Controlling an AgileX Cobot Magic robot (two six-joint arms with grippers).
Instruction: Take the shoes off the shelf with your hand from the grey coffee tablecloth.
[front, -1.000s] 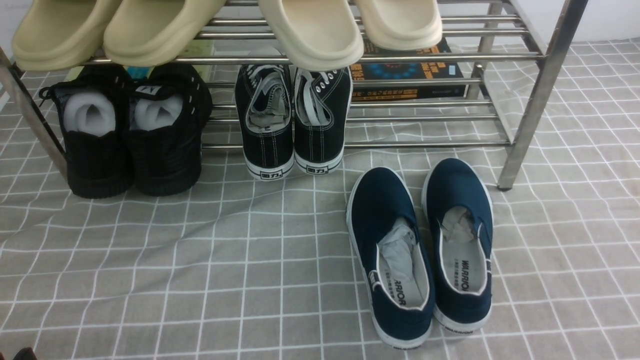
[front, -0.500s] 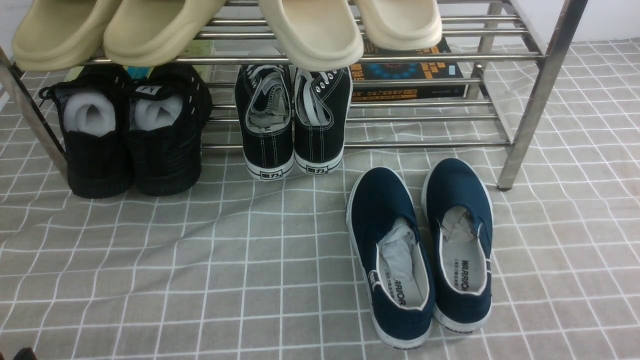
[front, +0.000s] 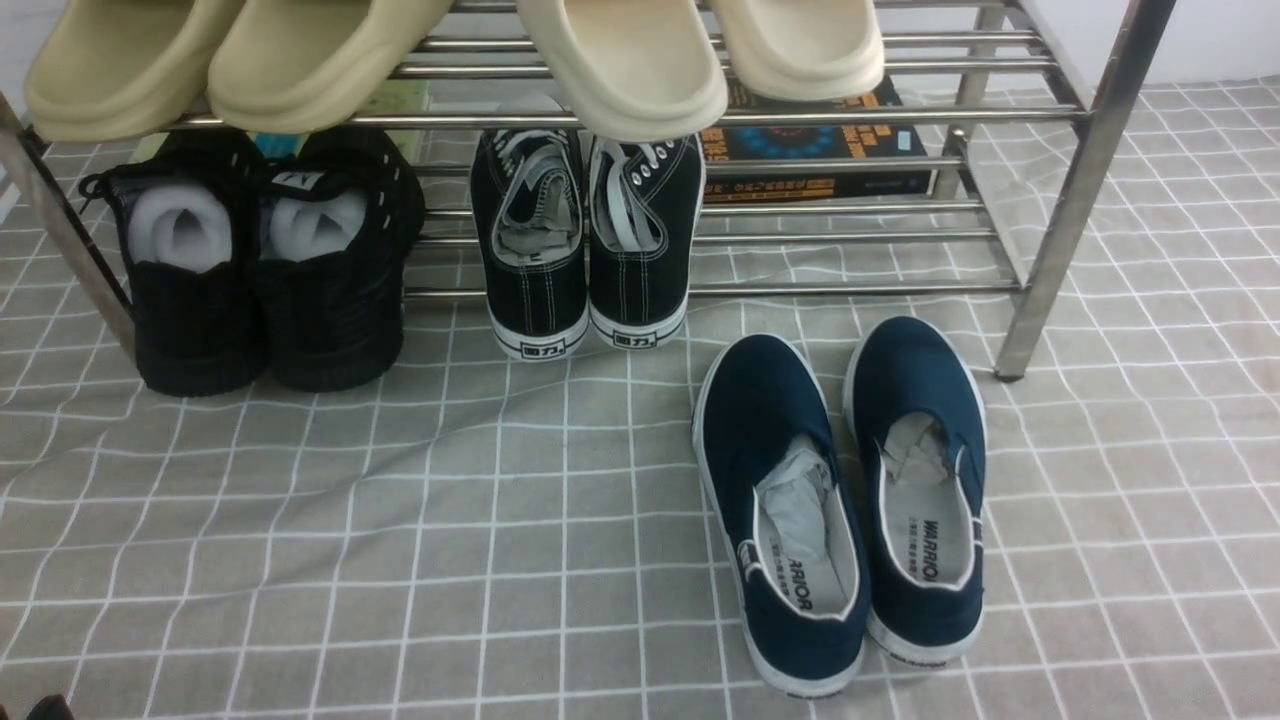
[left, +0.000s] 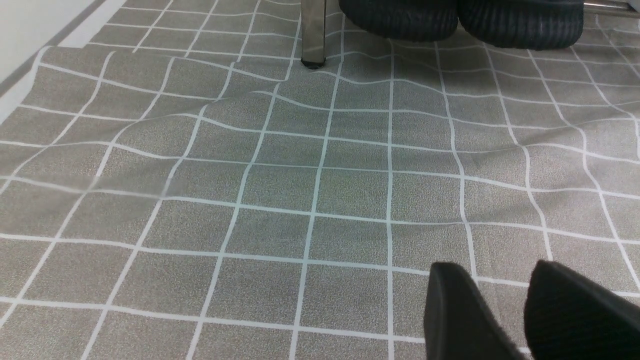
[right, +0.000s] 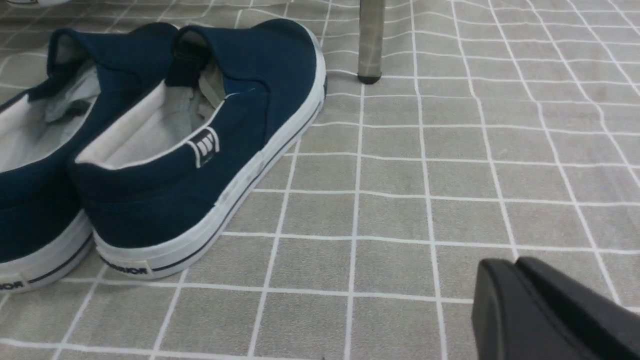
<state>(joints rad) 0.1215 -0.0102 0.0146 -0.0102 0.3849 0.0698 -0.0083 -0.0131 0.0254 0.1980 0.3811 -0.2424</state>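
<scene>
While unseen frontally, right gripper (right: 505, 280) empty.

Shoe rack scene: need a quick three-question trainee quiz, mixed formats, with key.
1. True or false: the navy slip-ons sit on the rack's lower bars.
2. What lies on the lower bars behind the rack's right end? A) book B) towel C) bottle
3. Fill in: the right gripper's jaws look nearly ____.

Key:
1. False; they are on the cloth, in front of the rack.
2. A, the book.
3. shut
</scene>
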